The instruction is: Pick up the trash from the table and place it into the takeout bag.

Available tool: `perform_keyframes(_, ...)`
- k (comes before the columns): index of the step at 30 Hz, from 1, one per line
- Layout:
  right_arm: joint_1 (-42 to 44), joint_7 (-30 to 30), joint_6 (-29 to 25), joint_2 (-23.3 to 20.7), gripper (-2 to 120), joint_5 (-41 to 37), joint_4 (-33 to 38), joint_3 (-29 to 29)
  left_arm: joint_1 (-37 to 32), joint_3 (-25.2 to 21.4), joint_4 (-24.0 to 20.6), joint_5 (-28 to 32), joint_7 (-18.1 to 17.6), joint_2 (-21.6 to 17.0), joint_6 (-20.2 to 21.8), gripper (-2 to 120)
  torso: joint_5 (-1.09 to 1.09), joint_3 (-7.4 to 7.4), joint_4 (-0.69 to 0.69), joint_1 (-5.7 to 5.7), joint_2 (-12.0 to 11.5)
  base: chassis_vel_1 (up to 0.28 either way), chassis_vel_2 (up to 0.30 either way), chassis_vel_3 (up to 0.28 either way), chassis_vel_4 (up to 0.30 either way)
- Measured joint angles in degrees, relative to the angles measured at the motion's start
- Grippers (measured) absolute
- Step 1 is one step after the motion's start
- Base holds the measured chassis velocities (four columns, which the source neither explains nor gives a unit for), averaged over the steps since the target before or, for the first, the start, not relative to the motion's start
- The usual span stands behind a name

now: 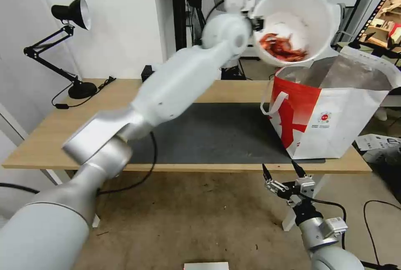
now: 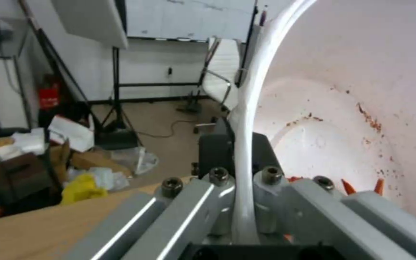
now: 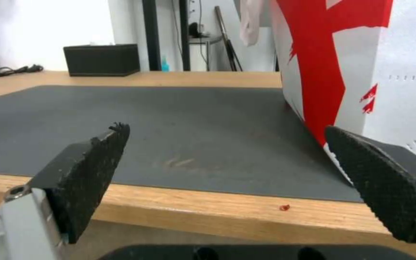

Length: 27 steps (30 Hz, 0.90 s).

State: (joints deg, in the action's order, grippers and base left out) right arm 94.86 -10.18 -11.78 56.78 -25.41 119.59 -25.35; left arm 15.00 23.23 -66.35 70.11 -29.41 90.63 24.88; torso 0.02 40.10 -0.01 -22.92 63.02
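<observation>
Bowl [image 1: 298,23], clamped at its rim by left gripper [image 1: 255,21], is held upper right, tilted above bag [image 1: 334,111]; right gripper [image 1: 284,169] is parked open.

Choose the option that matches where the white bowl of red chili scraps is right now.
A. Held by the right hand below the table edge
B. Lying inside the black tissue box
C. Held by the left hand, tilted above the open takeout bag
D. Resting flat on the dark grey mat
C: the left hand pinches the rim of the bowl, tipped on its side over the open top of the takeout bag.
</observation>
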Motion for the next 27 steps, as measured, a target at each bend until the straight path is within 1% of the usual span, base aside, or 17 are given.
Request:
perform_keyframes(1, 0.0, 0.0, 0.0, 0.0, 100, 0.0, 0.0, 0.0, 0.0, 0.0, 0.0, 0.0, 0.0, 0.0, 0.0, 0, 0.00, 0.00, 0.00, 0.00, 0.0, 0.000, 0.000, 0.000, 0.000)
perform_keyframes(3, 0.0, 0.0, 0.0, 0.0, 100, 0.0, 0.0, 0.0, 0.0, 2.1, 0.5, -2.5, 2.1, 0.7, -1.2, 0, -0.01, 0.00, 0.01, 0.00, 0.0, 0.000, 0.000, 0.000, 0.000)
perform_keyframes(5, 0.0, 0.0, 0.0, 0.0, 100, 0.0, 0.0, 0.0, 0.0, 2.9, 0.7, -3.6, 2.3, 0.9, -2.0, 0, -0.01, 0.00, 0.01, 0.00, 0.0, 0.000, 0.000, 0.000, 0.000)
perform_keyframes(7, 0.0, 0.0, 0.0, 0.0, 100, 0.0, 0.0, 0.0, -0.4, 5.2, 0.9, -6.5, 2.8, 1.0, -4.3, 0, -0.01, 0.00, 0.00, 0.00, 0.0, 0.000, 0.000, 0.000, 0.000)
perform_keyframes(11, 0.0, 0.0, 0.0, 0.0, 100, 0.0, 0.0, 0.0, -0.6, 6.3, 0.8, -7.3, 2.9, 1.0, -5.3, 0, -0.01, 0.00, 0.02, 0.00, 0.0, 0.000, 0.000, 0.000, 0.000)
perform_keyframes(14, 0.0, 0.0, 0.0, 0.0, 100, 0.0, 0.0, 0.0, -0.6, 7.6, 0.9, -9.2, 3.0, 1.0, -6.3, 0, -0.02, 0.00, 0.01, 0.00, 0.0, 0.000, 0.000, 0.000, 0.000)
perform_keyframes(16, 0.0, 0.0, 0.0, 0.0, 100, 0.0, 0.0, 0.0, -0.6, 8.0, 1.0, -9.9, 2.9, 0.9, -6.3, 0, -0.01, 0.00, 0.01, 0.00, 0.0, 0.000, 0.000, 0.000, 0.000)
perform_keyframes(21, 0.0, 0.0, 0.0, 0.0, 100, 0.0, 0.0, 0.0, -0.7, 8.8, 0.8, -11.7, 1.7, 0.8, -4.2, 0, -0.02, 0.00, 0.02, 0.00, 0.0, 0.000, 0.000, 0.000, 0.000)
perform_keyframes(27, 0.0, 0.0, 0.0, 0.0, 100, 0.0, 0.0, 0.0, -1.0, 9.6, -0.1, -12.0, 2.4, 0.8, -3.8, 0, -0.02, 0.00, 0.01, 0.00, 0.0, 0.000, 0.000, 0.000, 0.000)
